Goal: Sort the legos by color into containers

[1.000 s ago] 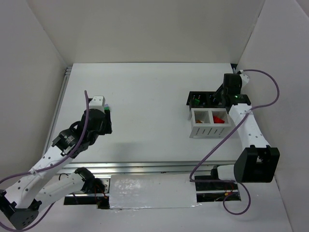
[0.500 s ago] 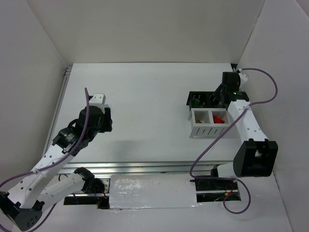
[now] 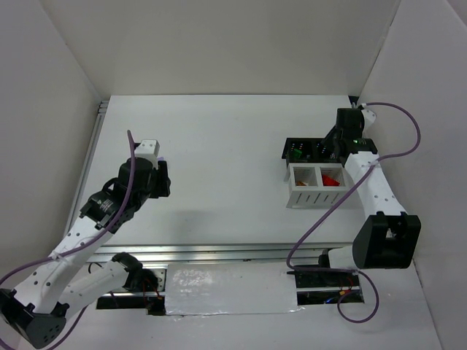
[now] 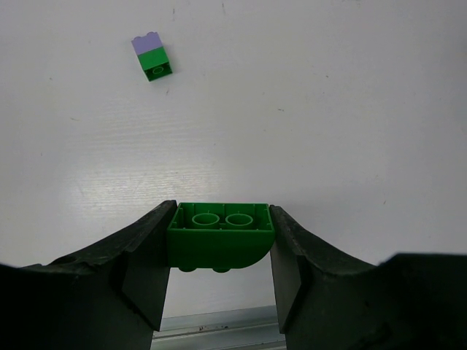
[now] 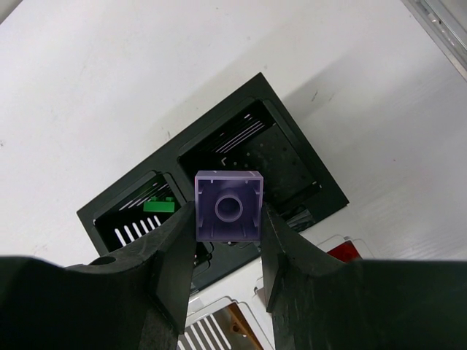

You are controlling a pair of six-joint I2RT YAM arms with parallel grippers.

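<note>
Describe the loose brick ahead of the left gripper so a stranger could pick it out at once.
Start at the left gripper, shut on a green brick, and look across the white table to the upper left of its wrist view. The two-tone brick lies there alone. It is half lavender, half green; the lavender brick in the right gripper is one colour.

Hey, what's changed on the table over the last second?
Only small shifts. The left gripper, shut on a green brick, edged slightly away from its base. The right gripper, shut on a lavender brick, eased a little farther out over the black bin. Nothing was visibly picked up or released. The black bin and the white bin stayed put.
</note>
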